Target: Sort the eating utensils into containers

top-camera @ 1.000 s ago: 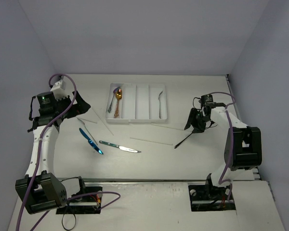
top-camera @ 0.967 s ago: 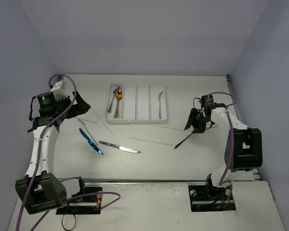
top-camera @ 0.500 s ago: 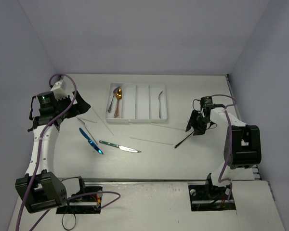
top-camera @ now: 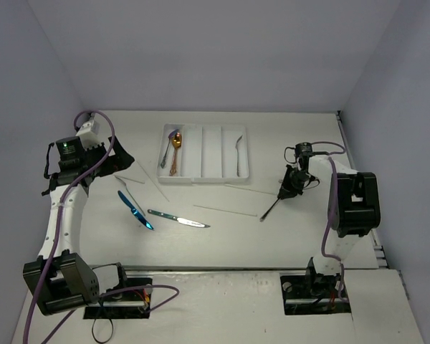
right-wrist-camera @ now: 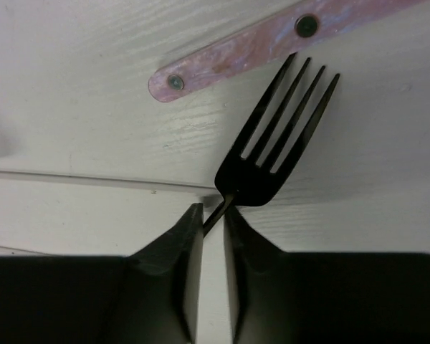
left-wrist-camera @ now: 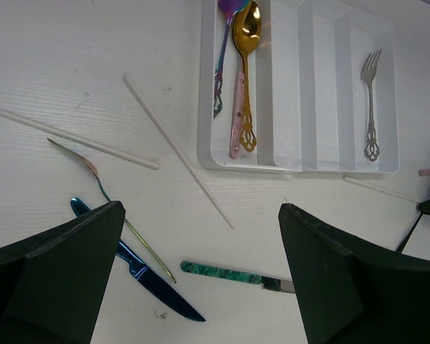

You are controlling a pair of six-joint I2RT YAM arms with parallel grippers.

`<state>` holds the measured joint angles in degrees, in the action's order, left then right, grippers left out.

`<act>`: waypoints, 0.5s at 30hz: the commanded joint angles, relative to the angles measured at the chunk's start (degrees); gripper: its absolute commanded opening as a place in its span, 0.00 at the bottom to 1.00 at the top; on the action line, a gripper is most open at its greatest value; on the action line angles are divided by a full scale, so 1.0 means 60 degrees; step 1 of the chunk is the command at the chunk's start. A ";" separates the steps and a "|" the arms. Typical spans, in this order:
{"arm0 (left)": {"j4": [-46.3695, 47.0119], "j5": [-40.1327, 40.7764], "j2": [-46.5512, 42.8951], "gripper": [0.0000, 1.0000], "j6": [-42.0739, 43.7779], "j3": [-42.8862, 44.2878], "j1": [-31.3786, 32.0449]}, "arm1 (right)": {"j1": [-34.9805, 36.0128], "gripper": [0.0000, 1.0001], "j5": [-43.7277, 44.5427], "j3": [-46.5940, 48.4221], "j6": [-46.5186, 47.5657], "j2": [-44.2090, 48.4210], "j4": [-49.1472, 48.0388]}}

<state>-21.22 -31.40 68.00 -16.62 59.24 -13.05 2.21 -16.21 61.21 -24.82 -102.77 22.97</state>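
In the right wrist view my right gripper (right-wrist-camera: 213,215) is shut on the thin neck of a black fork (right-wrist-camera: 272,150), whose tines point away over the table. From above, the right gripper (top-camera: 292,185) stands right of the white tray (top-camera: 204,180), and the black fork's handle (top-camera: 272,207) trails toward the near side. The tray (left-wrist-camera: 301,166) holds a gold spoon (left-wrist-camera: 244,43), a purple spoon (left-wrist-camera: 226,29) and a silver fork (left-wrist-camera: 370,100). My left gripper (left-wrist-camera: 201,287) hangs open above a blue knife (left-wrist-camera: 140,272) and a green-handled knife (left-wrist-camera: 236,276).
A pink pearly handle (right-wrist-camera: 272,43) lies just beyond the fork's tines. Thin pale sticks (left-wrist-camera: 175,150) (left-wrist-camera: 72,136) and a slim gold-stemmed utensil (left-wrist-camera: 107,201) lie left of the tray. Another pale stick (top-camera: 225,210) lies in front of it.
My right gripper's jaws have closed in on the black fork's neck and the right gripper has come down toward the table. The left arm has not moved.
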 commanded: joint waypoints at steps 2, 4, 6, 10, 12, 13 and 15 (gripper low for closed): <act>0.0237 0.0047 0.0033 0.89 0.0152 0.0267 -0.0111 | -0.0057 0.00 -0.0136 -0.0414 0.0276 0.0992 0.0182; 0.0247 0.0030 0.0013 0.89 0.0134 0.0266 -0.0111 | -0.0064 0.00 -0.0381 -0.0440 0.0377 0.1383 0.0197; 0.0189 0.0010 -0.0041 0.89 0.0149 0.0285 -0.0111 | -0.0083 0.00 -0.0739 -0.0243 0.0544 0.1723 0.0329; 0.0124 0.0001 -0.0164 0.89 0.0236 0.0326 -0.0128 | -0.0088 0.00 -0.1719 0.0319 0.1213 0.2379 0.0912; 0.0134 -0.0024 -0.0203 0.89 0.0230 0.0350 -0.0138 | -0.0065 0.00 -0.2608 0.0811 0.1530 0.2638 0.1107; 0.0172 -0.0069 -0.0211 0.89 0.0207 0.0351 -0.0130 | -0.0027 0.00 -0.2885 0.1191 0.1705 0.2692 0.1108; 0.0271 -0.0129 -0.0200 0.89 0.0162 0.0351 -0.0125 | 0.0253 0.00 -0.2987 0.1861 0.2134 0.2662 0.1094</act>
<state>-21.69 -31.22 68.53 -16.43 59.24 -13.26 2.21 -26.42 63.50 -18.00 -89.96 28.29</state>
